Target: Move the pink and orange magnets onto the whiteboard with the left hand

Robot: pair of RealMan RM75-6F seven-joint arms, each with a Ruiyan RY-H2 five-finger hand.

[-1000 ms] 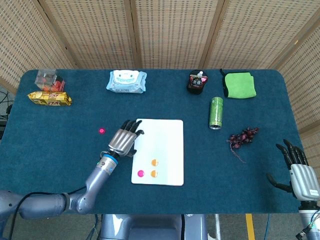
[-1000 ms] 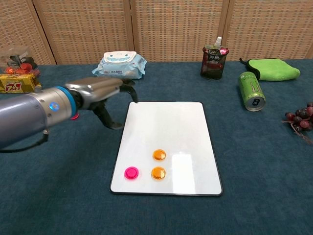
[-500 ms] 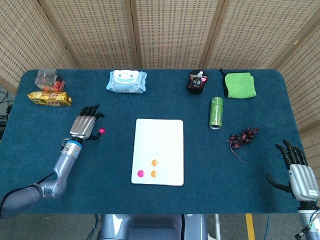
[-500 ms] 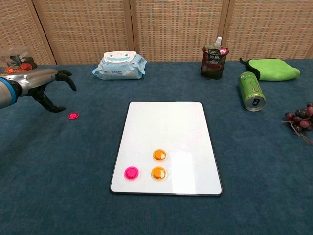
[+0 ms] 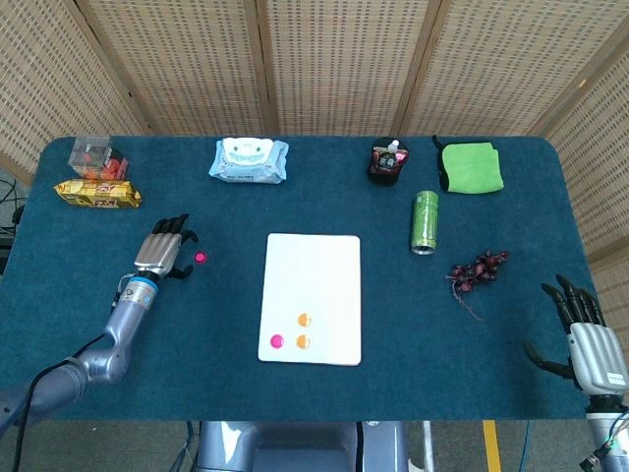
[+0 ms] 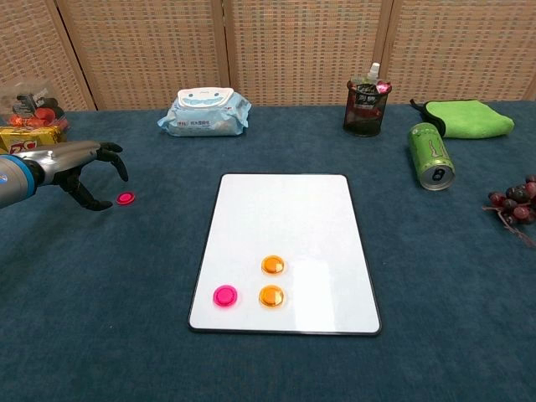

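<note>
The whiteboard (image 5: 314,265) (image 6: 289,218) lies flat at the table's middle. On its near part sit one pink magnet (image 5: 276,341) (image 6: 224,295) and two orange magnets (image 5: 304,320) (image 6: 272,265) (image 5: 303,341) (image 6: 270,295). Another pink magnet (image 5: 200,258) (image 6: 126,198) lies on the blue cloth left of the board. My left hand (image 5: 162,251) (image 6: 79,167) hovers just left of it, fingers spread and holding nothing. My right hand (image 5: 588,339) is held open above the table's near right corner, seen only in the head view.
A wipes pack (image 5: 250,159) (image 6: 205,112) lies at the back. A snack bag (image 5: 96,193) and a clear box (image 5: 91,153) sit far left. A pouch (image 5: 387,163), green can (image 5: 424,222) (image 6: 430,156), green cloth (image 5: 472,166) and grapes (image 5: 478,268) are on the right.
My left hand left the whiteboard's upper left corner and swung left across the table. It now sits beside the loose pink magnet, a little lower than half a second ago.
</note>
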